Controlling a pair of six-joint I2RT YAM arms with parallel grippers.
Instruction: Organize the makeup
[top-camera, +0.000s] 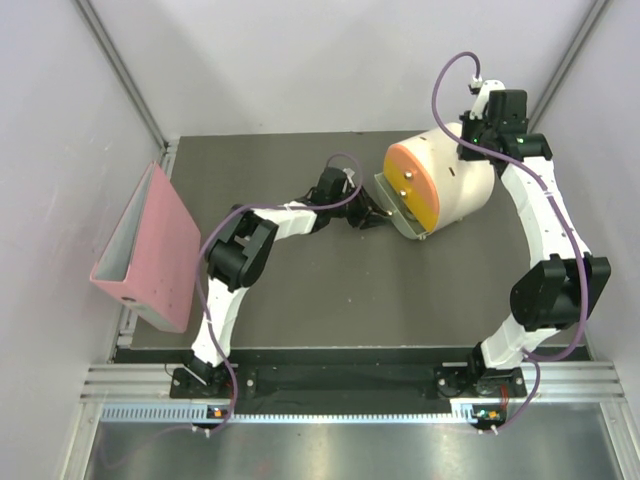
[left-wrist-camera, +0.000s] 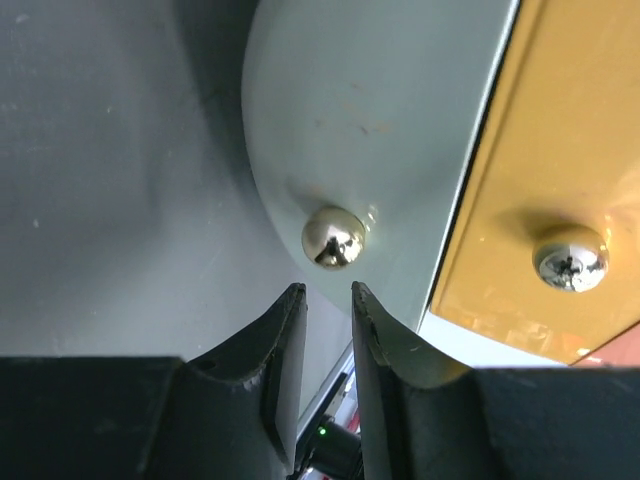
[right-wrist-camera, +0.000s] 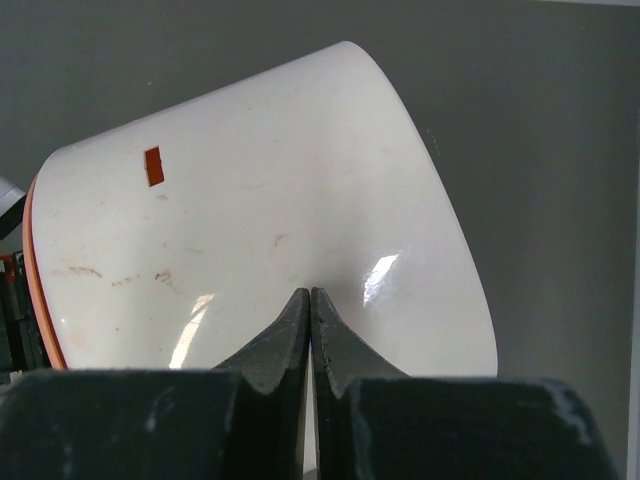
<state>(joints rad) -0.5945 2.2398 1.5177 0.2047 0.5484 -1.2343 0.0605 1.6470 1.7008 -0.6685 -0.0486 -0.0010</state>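
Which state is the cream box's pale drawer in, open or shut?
Open: the pale drawer juts out of the cream box, past the orange drawer front.

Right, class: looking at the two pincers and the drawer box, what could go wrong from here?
1. The left pincer stands narrowly open just short of the gold knob; closing there may slip off its round, shiny surface.
2. The shut right pincer seems to brace the curved box with its tips only; a tug might shift the box.

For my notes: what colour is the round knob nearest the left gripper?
Shiny gold; the small round metal knob shows best in the left wrist view.
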